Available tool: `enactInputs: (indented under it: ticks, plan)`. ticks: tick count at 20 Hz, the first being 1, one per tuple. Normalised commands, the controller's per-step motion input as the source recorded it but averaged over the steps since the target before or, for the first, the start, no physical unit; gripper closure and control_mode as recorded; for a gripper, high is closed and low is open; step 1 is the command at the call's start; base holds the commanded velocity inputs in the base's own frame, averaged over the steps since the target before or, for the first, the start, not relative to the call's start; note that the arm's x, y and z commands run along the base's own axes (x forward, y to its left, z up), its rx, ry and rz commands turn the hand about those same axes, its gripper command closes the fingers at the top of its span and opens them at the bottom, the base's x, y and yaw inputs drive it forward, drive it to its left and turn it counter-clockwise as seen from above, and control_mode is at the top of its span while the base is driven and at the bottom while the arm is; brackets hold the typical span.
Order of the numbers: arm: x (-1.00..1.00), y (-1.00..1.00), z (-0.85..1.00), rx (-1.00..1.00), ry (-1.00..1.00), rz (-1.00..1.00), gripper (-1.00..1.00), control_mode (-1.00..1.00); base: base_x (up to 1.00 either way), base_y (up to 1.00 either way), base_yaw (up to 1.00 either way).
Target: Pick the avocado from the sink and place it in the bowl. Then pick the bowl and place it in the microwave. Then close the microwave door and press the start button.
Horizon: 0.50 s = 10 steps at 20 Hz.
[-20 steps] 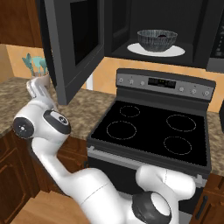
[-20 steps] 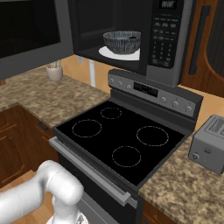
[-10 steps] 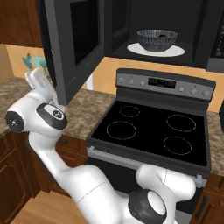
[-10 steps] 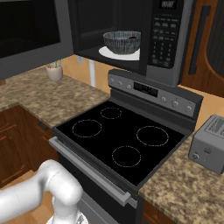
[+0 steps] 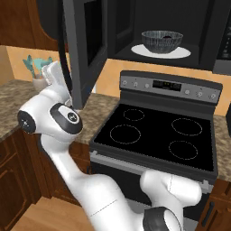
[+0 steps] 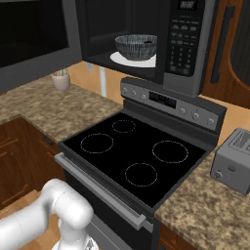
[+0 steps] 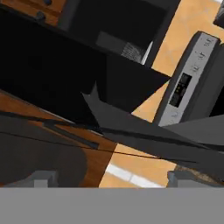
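Nearest, the tool, fingers spread and empty, sits behind the open microwave door; beyond, the bowl rests on the turntable in the microwave, so the door should be pushed near its free edge.
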Motion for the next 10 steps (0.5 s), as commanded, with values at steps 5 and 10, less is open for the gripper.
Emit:
enactInputs:
  ticks: [5,10]
  plan:
    - [-0.77,-0.80,0.07,0.24,-0.07,-0.13,-1.00,-1.00,0.00,0.00,0.00]
    - [-0.67,-0.95,0.23,0.26,0.00,-0.17,-1.00,-1.00,0.00,0.00,0.00]
